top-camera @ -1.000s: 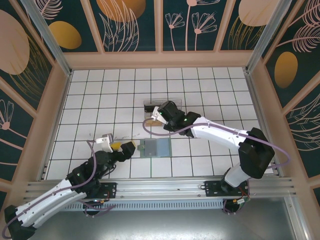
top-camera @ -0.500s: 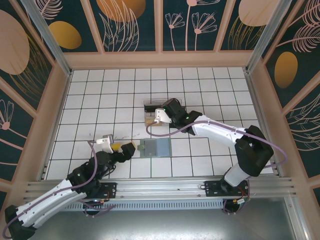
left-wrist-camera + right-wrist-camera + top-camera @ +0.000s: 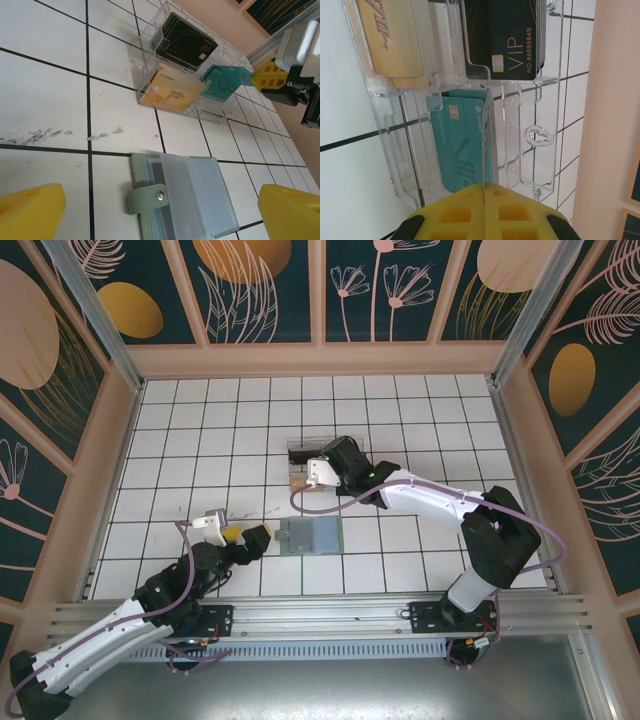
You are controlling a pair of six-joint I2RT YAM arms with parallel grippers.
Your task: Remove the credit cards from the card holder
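Surface (image 3: 200, 440): white tiles, black grid lines, grey scuff marks (image 3: 45, 135) near your left arm. Room: tan wooden framing and dark teal panels (image 3: 400, 290) printed with leaves and flowers.

The soft grey-green folding card holder (image 3: 310, 536) (image 3: 185, 197) lies open and flat at the near middle, snap tab out. Your left end effector (image 3: 245, 536) (image 3: 160, 212) sits just before it, yellow pads spread wide, touching nothing.

Farther out, a clear plastic compartmented tray (image 3: 300, 452) (image 3: 145, 75) (image 3: 540, 100) holds black VIP cards (image 3: 185, 42) (image 3: 510, 35) and tan cards (image 3: 172, 90) (image 3: 400, 35). Your right end effector (image 3: 305, 478) (image 3: 485, 200) is at the tray, pads clamped on a thin teal credit card (image 3: 225, 80) (image 3: 462, 145) tilted in a tray compartment.
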